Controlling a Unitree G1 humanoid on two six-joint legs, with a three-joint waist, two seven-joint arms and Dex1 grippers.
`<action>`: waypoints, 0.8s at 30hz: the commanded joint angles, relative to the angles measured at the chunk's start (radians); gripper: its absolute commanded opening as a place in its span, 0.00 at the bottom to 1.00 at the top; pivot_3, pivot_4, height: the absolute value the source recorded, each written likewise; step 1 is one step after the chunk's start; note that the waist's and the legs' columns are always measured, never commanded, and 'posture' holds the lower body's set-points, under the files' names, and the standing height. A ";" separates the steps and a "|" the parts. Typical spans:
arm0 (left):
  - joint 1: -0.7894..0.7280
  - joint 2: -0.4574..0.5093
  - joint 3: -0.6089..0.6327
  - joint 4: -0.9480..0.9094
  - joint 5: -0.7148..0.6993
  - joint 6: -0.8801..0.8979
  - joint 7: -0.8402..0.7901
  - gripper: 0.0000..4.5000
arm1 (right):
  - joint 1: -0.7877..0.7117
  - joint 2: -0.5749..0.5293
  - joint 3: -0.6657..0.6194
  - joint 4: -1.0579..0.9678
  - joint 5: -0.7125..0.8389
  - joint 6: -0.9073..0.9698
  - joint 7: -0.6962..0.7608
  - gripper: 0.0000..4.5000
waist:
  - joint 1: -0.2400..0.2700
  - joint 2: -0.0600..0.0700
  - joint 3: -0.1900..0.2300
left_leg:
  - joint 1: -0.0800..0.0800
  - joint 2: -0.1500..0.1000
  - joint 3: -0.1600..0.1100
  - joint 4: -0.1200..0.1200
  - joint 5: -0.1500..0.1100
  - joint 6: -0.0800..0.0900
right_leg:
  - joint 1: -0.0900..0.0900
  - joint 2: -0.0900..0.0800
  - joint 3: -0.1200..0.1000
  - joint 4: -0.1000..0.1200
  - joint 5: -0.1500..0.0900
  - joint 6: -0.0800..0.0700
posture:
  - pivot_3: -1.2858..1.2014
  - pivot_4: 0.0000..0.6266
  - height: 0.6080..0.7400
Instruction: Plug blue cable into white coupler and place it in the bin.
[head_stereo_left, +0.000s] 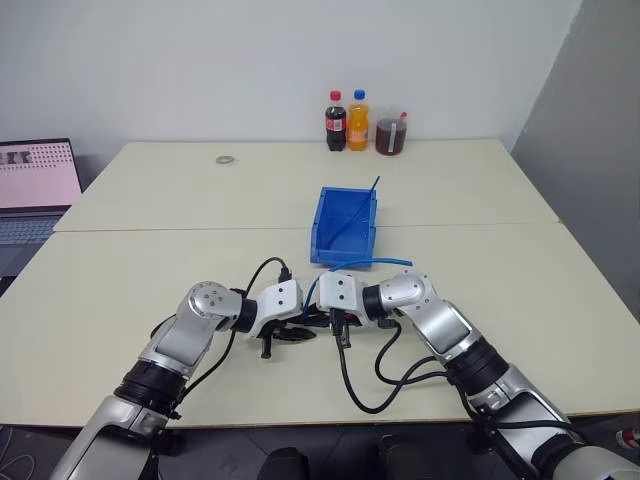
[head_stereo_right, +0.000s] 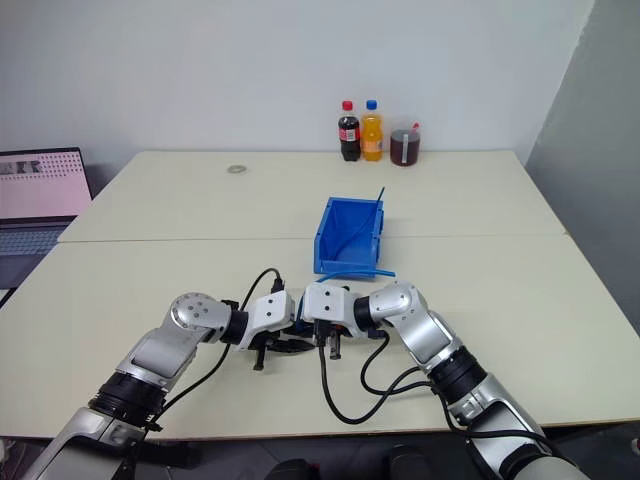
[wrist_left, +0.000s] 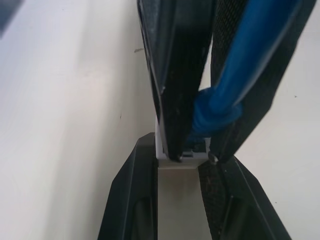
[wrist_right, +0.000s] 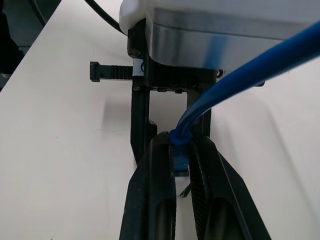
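Observation:
Both grippers meet at the near middle of the table. In the left wrist view my left gripper (wrist_left: 182, 159) is shut on the white coupler (wrist_left: 161, 146), a small pale block between its black fingers. My right gripper (wrist_right: 180, 146) is shut on the blue cable (wrist_right: 235, 75) just behind its plug, and the plug end sits at the coupler's opening. I cannot tell whether it is fully seated. The cable (head_stereo_left: 372, 262) runs from the grippers to the right past the front of the blue bin (head_stereo_left: 322, 228), and its far end is outside the bin.
Two drink bottles (head_stereo_left: 347, 121) and a dark jar (head_stereo_left: 391, 134) stand at the table's far edge. A small ring (head_stereo_left: 225, 159) lies far left. A laptop (head_stereo_left: 35, 185) sits off the left side. Black arm cables (head_stereo_left: 372, 385) loop on the table near me.

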 joint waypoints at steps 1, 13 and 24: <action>0.002 -0.007 0.043 -0.022 -0.018 -0.023 0.048 0.42 | 0.083 -0.021 0.081 0.092 -0.028 0.092 0.021 0.02 | 0.001 -0.001 0.003 | 0.000 0.000 -0.001 0.000 0.000 0.000 | 0.000 0.000 0.000 0.000 0.000 0.000 | 0.52 0.24 1.00; 0.151 0.054 0.178 -0.136 -0.100 0.035 0.126 1.00 | 0.109 -0.036 -0.117 -0.180 0.118 0.242 -0.091 0.02 | 0.000 -0.006 0.022 | -0.017 0.001 -0.002 0.000 0.000 0.000 | -0.010 0.001 -0.001 0.000 0.004 0.007 | 0.52 0.24 1.00; 0.159 0.046 0.346 -0.369 -0.312 0.281 0.225 1.00 | 0.082 0.045 -0.405 -0.448 0.357 0.564 -0.306 0.02 | 0.015 -0.016 0.044 | -0.055 0.000 -0.004 0.006 0.001 -0.003 | -0.042 -0.001 -0.003 0.001 0.008 0.010 | 0.52 0.24 1.00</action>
